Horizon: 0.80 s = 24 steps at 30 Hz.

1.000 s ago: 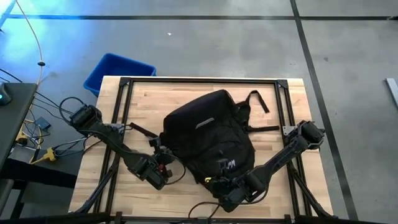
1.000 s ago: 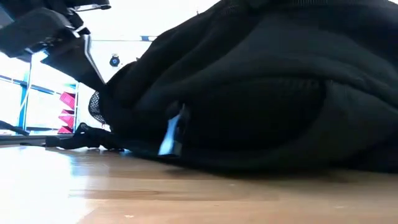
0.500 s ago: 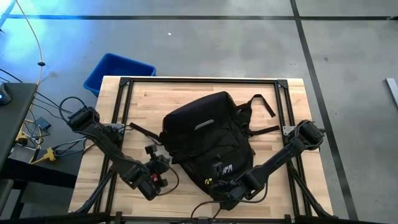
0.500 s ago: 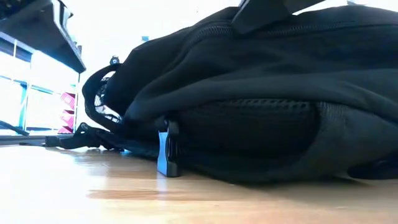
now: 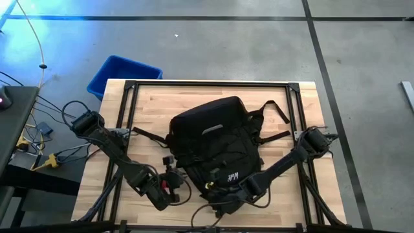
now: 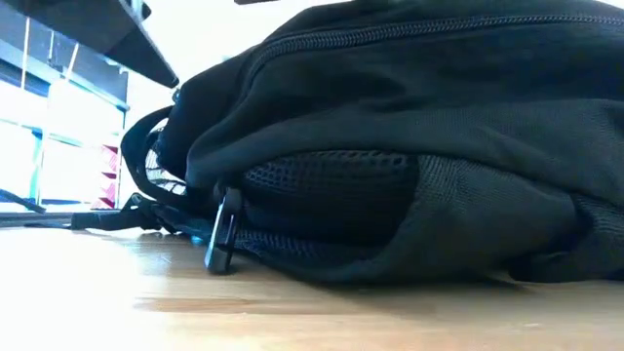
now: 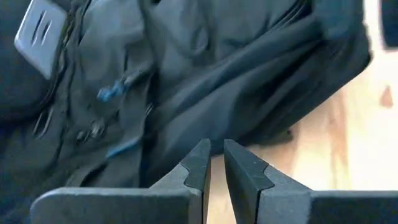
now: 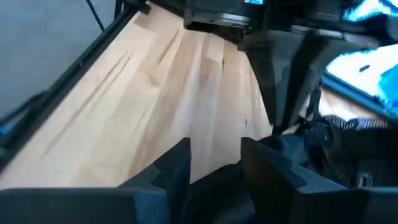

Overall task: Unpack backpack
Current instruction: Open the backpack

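Wooden desk [image 5: 149, 107], blue bin [image 5: 119, 74] beyond far-left corner. Backpack [image 5: 213, 145] lying at centre, apparently zipped. Left tool [image 5: 169, 178] beside its near-left edge, fingers nearly closed, empty. Right tool [image 5: 217, 199] at near edge; opening unclear. Step: positioning. Next: find zipper pull.

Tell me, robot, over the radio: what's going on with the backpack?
Left gripper nearly shut, empty, beside backpack. Right gripper open at its near end. Backpack flat on table, zipped. Nothing blocking.
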Each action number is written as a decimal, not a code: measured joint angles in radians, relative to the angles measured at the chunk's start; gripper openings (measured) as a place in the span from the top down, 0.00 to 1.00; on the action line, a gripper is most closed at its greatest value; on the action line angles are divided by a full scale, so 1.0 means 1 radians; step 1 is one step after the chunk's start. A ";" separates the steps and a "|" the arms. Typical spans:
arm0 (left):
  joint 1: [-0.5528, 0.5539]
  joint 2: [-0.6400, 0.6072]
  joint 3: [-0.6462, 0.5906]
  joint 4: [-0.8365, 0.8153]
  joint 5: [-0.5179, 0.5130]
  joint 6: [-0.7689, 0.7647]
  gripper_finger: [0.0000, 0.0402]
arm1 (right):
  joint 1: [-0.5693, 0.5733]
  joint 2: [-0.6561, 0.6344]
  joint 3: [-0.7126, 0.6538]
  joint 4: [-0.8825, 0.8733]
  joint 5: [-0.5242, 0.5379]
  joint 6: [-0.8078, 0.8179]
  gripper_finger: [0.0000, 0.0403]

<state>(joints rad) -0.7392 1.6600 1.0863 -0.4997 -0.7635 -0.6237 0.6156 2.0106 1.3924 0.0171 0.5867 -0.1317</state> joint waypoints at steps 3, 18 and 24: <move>0.002 0.000 0.000 0.043 0.028 0.027 0.93 | 0.022 -0.017 0.030 -0.063 0.102 -0.004 0.62; 0.079 0.023 -0.061 0.058 -0.032 0.053 0.93 | 0.040 0.031 0.053 -0.019 0.123 0.050 0.61; 0.062 0.023 -0.038 0.051 -0.169 0.075 0.98 | -0.019 0.060 0.053 -0.016 0.095 0.083 0.50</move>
<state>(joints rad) -0.6770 1.6825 1.0484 -0.4490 -0.9330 -0.5488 0.5970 2.0702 1.4452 0.0011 0.6814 -0.0489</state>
